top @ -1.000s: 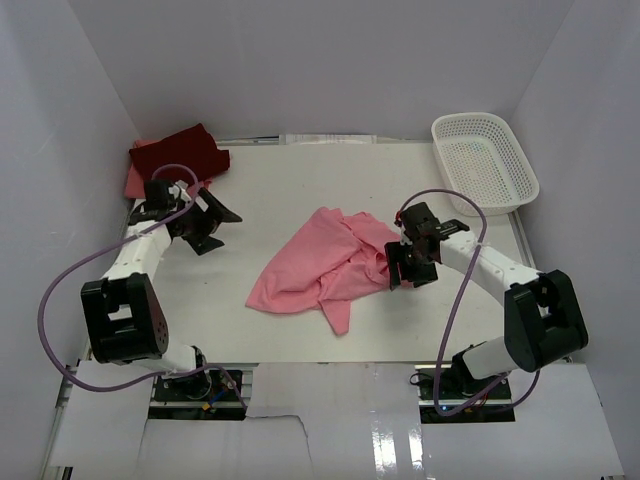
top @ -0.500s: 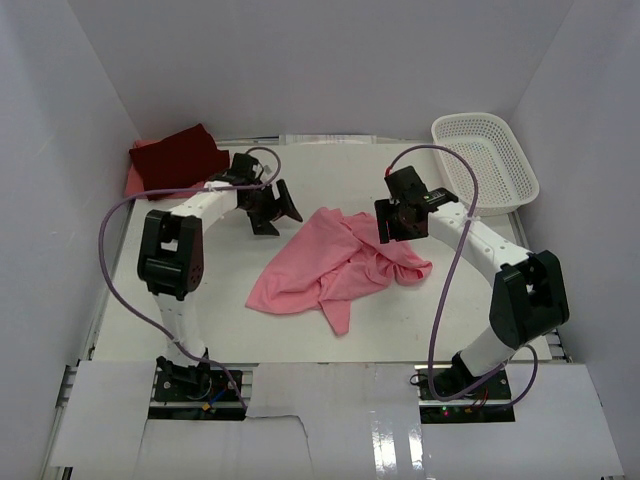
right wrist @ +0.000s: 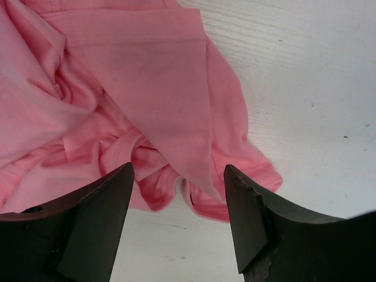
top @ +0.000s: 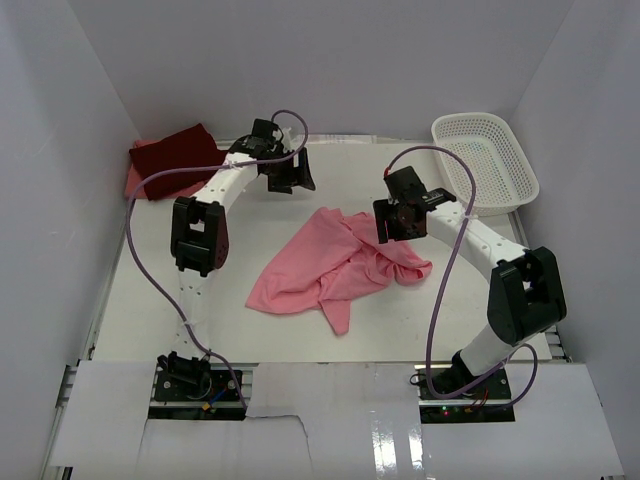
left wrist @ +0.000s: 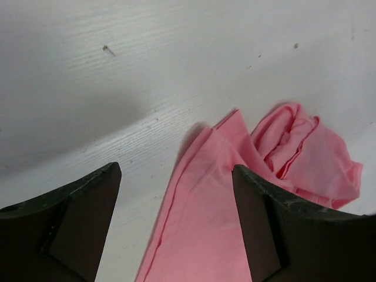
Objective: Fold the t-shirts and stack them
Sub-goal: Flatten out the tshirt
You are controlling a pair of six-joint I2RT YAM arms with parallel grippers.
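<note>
A light pink t-shirt (top: 335,262) lies crumpled in the middle of the table. At the back left a folded dark maroon t-shirt (top: 178,153) rests on a salmon pink one (top: 134,181). My left gripper (top: 293,178) hangs open over the table just beyond the pink shirt's far edge. In the left wrist view its gripper (left wrist: 175,170) is empty, with pink cloth (left wrist: 205,235) lying below it. My right gripper (top: 396,228) hovers open above the shirt's right side. In the right wrist view its gripper (right wrist: 177,170) is also empty, over bunched folds and a sleeve hem (right wrist: 153,94).
A white mesh basket (top: 485,160) stands at the back right corner. White walls close in the table on the left, the back and the right. Purple cables loop from both arms.
My left arm has swung from beside the maroon shirt to the back middle, beyond the pink shirt. My right gripper rose from the shirt's right edge toward the back.
</note>
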